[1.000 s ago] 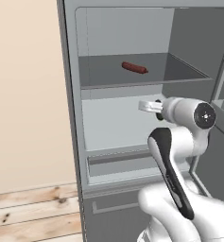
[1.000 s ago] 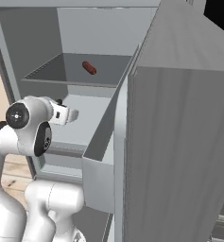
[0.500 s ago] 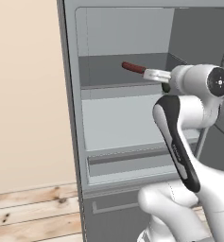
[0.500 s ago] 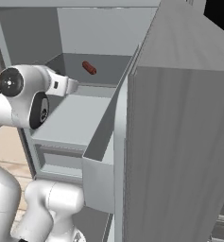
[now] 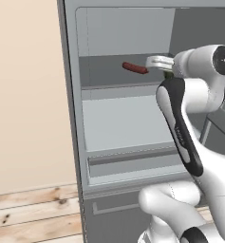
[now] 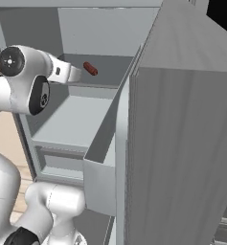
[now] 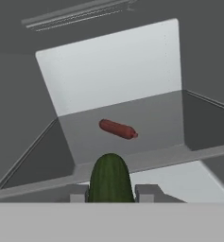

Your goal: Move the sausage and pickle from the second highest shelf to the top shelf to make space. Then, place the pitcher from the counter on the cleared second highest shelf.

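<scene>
My gripper (image 7: 110, 194) is shut on the pickle (image 7: 110, 179), a dark green oval that stands up between the fingers (image 7: 77, 193). It hangs at the front edge of the top shelf (image 7: 156, 118), the dark grey one. The sausage (image 7: 118, 129) lies on that shelf, further back and apart from the pickle. From the left base the gripper (image 5: 154, 61) reaches in just right of the sausage (image 5: 135, 68). Below lies the pale second highest shelf (image 5: 123, 121), bare. From the right base the gripper (image 6: 76, 75) is left of the sausage (image 6: 90, 68). The pitcher and the counter are out of view.
The open fridge door (image 6: 182, 143) with its bin (image 6: 103, 162) stands close on the right. A drawer front (image 5: 133, 159) sits under the pale shelf. A beige wall (image 5: 23, 95) and wooden floor (image 5: 33, 209) lie to the left of the fridge.
The arm has risen from the level of the pale shelf to the top shelf and pushed in towards it, still shut on the pickle. The sausage has stayed put.
</scene>
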Controlling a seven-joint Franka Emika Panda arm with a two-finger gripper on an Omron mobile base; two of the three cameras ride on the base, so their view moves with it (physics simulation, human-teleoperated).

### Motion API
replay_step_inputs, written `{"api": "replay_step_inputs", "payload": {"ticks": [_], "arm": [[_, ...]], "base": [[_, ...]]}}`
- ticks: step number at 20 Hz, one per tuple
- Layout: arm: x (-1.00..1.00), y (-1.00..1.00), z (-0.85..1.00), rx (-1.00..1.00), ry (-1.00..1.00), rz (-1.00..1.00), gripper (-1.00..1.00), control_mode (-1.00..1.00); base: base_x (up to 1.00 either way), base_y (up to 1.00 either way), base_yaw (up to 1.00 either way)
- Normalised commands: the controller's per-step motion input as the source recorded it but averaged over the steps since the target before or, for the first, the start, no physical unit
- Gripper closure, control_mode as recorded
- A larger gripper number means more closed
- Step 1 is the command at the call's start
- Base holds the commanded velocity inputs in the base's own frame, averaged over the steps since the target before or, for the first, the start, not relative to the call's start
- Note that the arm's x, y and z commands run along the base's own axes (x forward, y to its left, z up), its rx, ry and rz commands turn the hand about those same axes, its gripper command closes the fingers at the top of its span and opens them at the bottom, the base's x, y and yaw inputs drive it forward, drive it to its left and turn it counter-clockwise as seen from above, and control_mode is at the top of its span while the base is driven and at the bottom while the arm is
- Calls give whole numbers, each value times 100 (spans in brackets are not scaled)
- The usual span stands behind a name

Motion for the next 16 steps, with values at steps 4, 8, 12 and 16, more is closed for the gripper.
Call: {"api": "replay_step_inputs", "payload": {"ticks": [4, 8, 12, 16], "arm": [[28, -18, -34, 0, 0, 0, 100, -100], [39, -42, -38, 0, 0, 0, 100, -100], [49, -45, -19, 0, 4, -1, 100, -100], [56, -32, 0, 0, 14, -2, 100, -100]], "base": [[0, 0, 0], [0, 0, 0], [0, 0, 0], [0, 0, 0]]}}
